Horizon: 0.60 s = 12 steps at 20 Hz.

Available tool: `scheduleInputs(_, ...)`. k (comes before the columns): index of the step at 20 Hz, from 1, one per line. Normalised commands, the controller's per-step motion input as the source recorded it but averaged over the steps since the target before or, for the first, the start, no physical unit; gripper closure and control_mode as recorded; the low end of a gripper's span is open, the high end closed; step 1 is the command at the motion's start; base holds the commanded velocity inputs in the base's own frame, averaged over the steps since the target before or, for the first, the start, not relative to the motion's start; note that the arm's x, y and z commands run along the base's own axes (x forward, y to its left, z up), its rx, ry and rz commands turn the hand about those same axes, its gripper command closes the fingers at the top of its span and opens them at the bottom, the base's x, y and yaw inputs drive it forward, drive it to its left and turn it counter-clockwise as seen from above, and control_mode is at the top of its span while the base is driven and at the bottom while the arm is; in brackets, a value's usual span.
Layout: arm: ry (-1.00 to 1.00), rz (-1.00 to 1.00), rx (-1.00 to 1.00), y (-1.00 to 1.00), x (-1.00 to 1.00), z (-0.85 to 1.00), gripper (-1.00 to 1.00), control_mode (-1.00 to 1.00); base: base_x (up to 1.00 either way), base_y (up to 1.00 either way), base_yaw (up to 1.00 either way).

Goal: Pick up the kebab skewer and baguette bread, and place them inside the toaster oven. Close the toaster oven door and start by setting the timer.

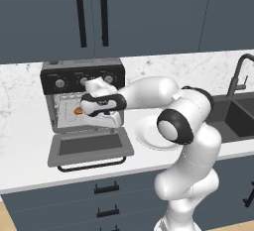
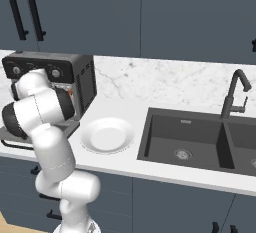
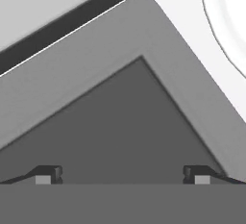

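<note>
The toaster oven [image 1: 82,79] stands on the counter with its door [image 1: 90,146] dropped flat in front. On the wire rack inside lies a small orange-brown piece [image 1: 78,110], which looks like the baguette bread; my hand covers most of the cavity. The kebab skewer is hidden. My gripper [image 1: 110,122] hangs just in front of the oven mouth and points down at the door. In the hand view the gripper [image 3: 122,174] is open, its fingertips [image 3: 48,174] wide apart with nothing between them, above the corner of the door's dark window [image 3: 129,122].
A white plate [image 1: 154,136] sits on the counter right of the door, also seen as the plate [image 2: 107,135] and its rim [image 3: 226,21]. Further right are a dark sink [image 2: 190,142] and a black faucet [image 2: 235,94]. Dark cabinets hang above.
</note>
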Motion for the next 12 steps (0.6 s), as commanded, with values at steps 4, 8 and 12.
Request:
scheduleInputs(4,-0.03,-0.05,0.00,0.00,0.50,0.00,-1.00,-1.00,0.00,0.00,0.00)
scheduleInputs(8,-0.01,-0.05,-0.02,0.00,0.47,0.00,-1.00,-1.00,0.00,0.00,0.00)
scheduleInputs(12,0.00,-0.04,-0.01,0.00,0.48,0.00,-1.00,-1.00,0.00,0.00,0.00)
